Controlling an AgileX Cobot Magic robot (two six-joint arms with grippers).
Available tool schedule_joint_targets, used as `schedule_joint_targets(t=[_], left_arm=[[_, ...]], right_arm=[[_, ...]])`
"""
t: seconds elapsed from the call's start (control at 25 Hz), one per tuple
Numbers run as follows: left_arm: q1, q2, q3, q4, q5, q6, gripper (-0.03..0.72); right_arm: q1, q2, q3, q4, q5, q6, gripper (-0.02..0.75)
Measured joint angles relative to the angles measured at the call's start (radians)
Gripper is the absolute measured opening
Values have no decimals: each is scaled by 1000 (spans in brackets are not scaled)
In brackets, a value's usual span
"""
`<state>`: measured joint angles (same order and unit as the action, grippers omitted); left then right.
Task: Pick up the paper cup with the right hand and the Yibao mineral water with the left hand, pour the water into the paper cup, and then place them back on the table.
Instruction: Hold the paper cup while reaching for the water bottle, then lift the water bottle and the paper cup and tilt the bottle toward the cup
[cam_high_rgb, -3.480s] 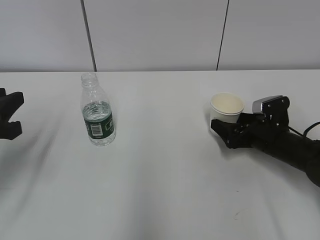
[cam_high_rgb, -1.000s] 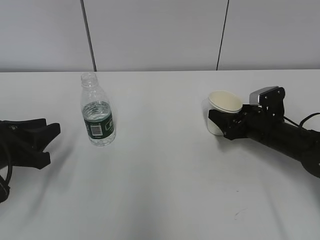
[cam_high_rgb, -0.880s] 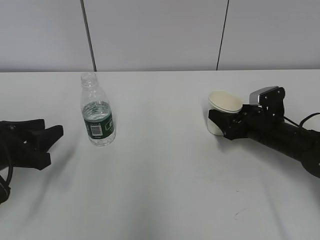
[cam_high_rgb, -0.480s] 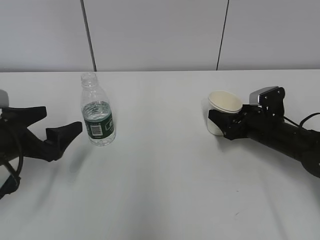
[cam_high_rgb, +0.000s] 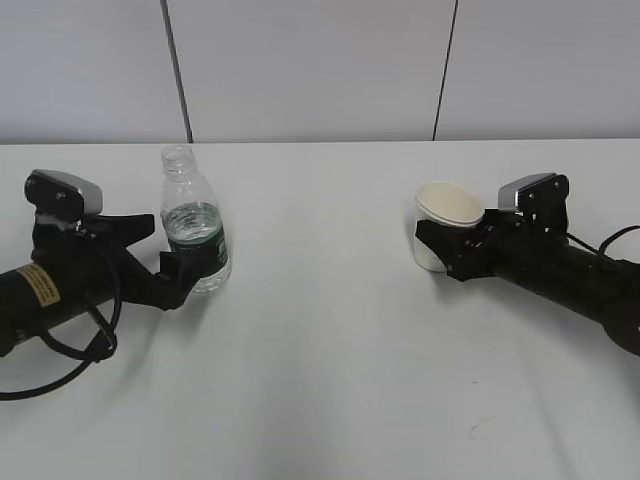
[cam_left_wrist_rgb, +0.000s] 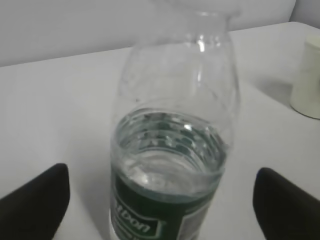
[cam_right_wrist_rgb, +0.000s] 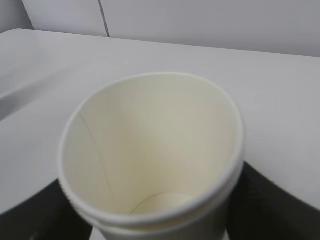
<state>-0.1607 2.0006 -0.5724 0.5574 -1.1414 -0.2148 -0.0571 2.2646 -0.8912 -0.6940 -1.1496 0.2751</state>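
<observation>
1. The left hand (cam_high_rgb: 175, 255) had advanced across the table (cam_high_rgb: 320, 380); its spread fingers now flanked the upright Yibao mineral water (cam_high_rgb: 196, 235), ungripped.
2. The right hand (cam_high_rgb: 450, 250) kept clasping the tilted paper cup (cam_high_rgb: 446, 222).

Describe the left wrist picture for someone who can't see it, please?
A clear, capless Yibao mineral water bottle, partly filled and wrapped in a dark green label, stands close up between the two black fingertips of the open left hand, which do not touch it. It stands on the white table, with the paper cup at the right edge.
</observation>
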Motion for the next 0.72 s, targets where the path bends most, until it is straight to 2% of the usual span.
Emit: schedule_joint_targets(t=[0.32, 0.72], left_arm=[[-13, 92, -134, -26, 1, 0, 656], [-28, 146, -188, -30, -3, -35, 596]], right_arm=[[0, 0, 0, -1, -1, 0, 533], [0, 0, 0, -2, -2, 0, 533]])
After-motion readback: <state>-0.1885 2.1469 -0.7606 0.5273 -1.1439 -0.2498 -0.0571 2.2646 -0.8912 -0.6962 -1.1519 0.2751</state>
